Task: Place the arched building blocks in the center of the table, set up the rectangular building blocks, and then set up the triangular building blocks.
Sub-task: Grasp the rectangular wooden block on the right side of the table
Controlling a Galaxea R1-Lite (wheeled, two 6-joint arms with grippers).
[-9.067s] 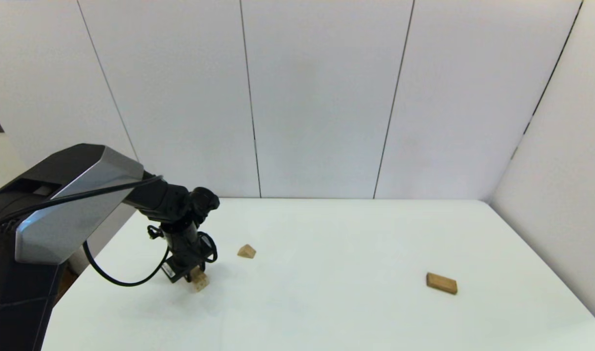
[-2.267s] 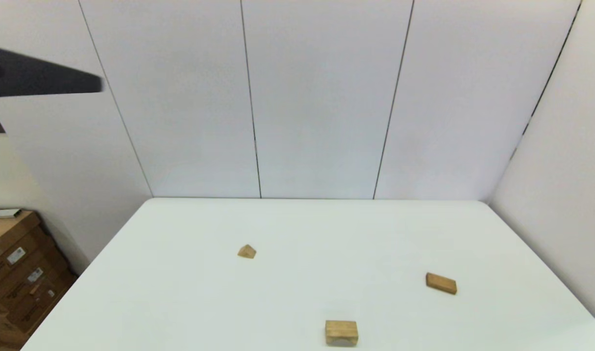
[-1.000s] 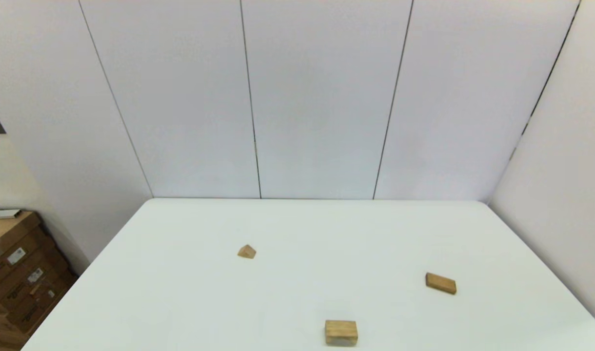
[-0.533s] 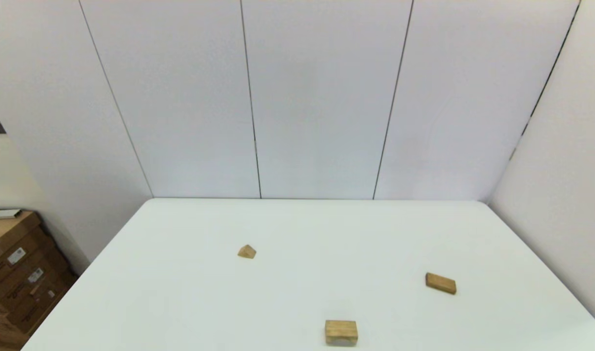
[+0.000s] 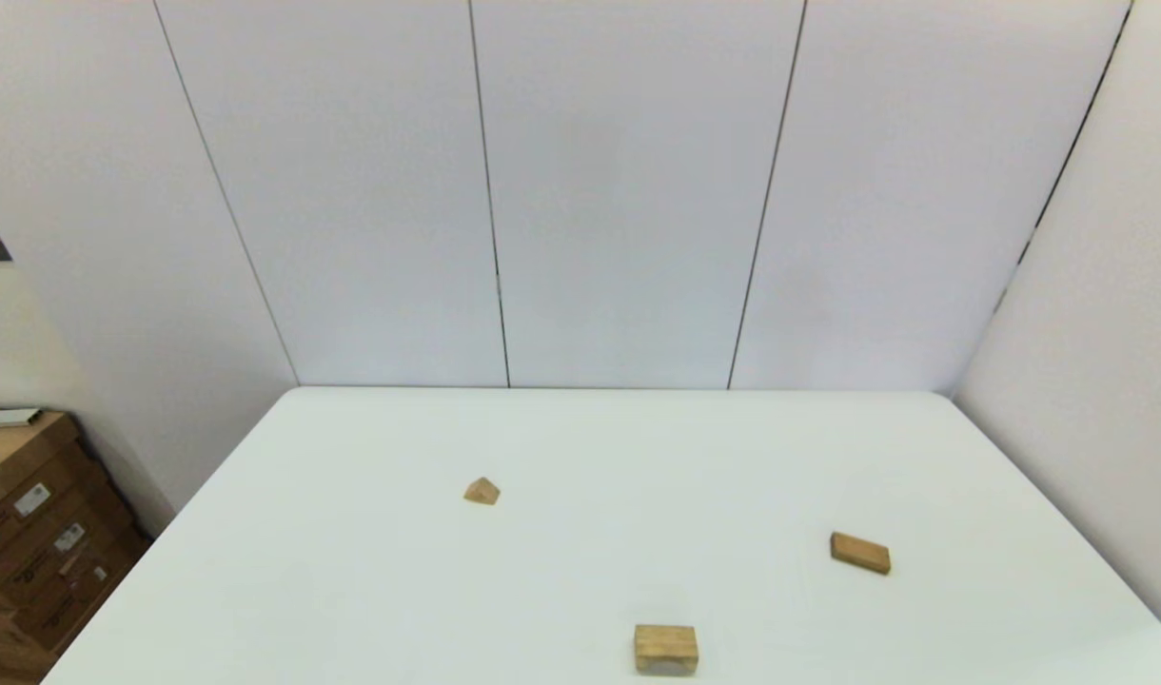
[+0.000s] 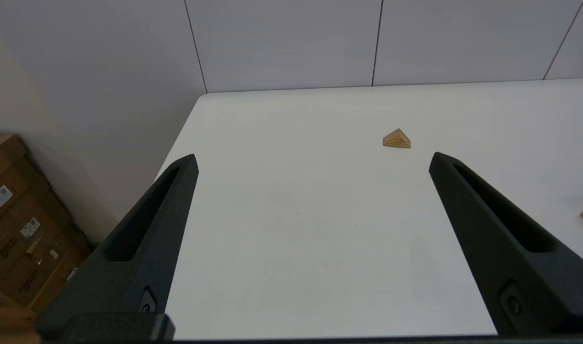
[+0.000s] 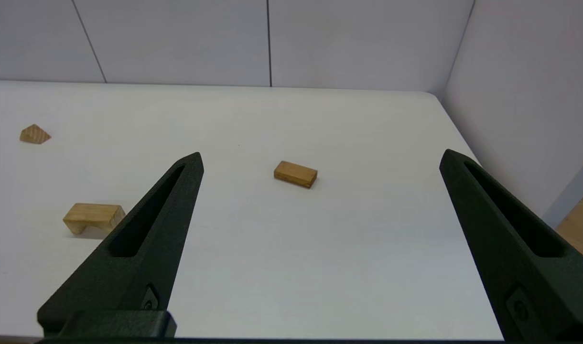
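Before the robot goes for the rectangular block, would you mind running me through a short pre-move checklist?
1. Arched block set down, arch cutout downward, nothing touching it: ok. It sits near the front edge of the table in the head view; whether that counts as the centre: cannot tell.
2. Rectangular block lying flat, on the robot's right, clear of the other blocks: ok.
3. Triangular block apart from the others, peak up: ok.
4. Right gripper open and empty, with the rectangular block ahead of it: ok.
5. Left gripper open, empty, pulled back out of the head view: ok.
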